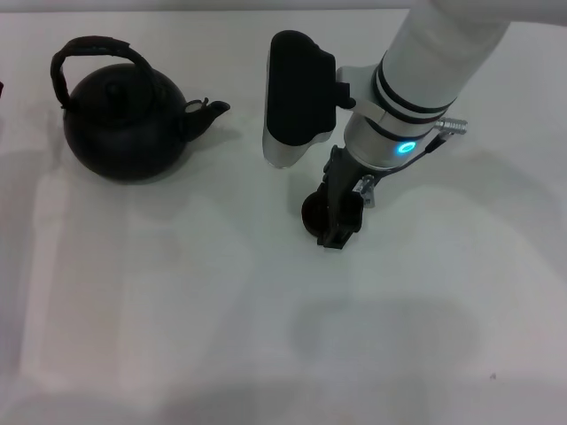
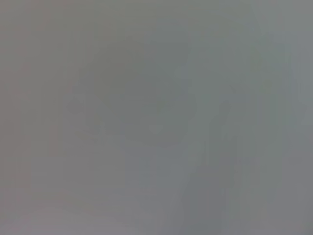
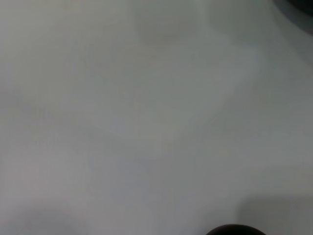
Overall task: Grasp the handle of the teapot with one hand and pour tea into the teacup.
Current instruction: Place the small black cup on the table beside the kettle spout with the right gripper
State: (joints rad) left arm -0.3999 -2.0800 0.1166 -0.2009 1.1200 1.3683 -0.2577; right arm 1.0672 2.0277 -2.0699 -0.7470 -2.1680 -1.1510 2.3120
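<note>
The matte black teapot (image 1: pixel 124 119) stands on the white table at the far left, its spout (image 1: pixel 208 112) pointing right and its arched handle (image 1: pixel 93 53) upright over the lid. The small dark teacup (image 1: pixel 311 212) sits on the table near the middle, partly hidden. My right gripper (image 1: pixel 341 232) reaches down from the upper right and is open at the cup. The cup's rim shows in the right wrist view (image 3: pixel 234 230), and a corner of the teapot (image 3: pixel 299 7) shows there too. The left gripper is out of view.
The white tabletop (image 1: pixel 177 319) spreads out in front of and around both objects. My right arm's wrist housing (image 1: pixel 297 97) hangs above the cup. The left wrist view shows only a blank grey surface.
</note>
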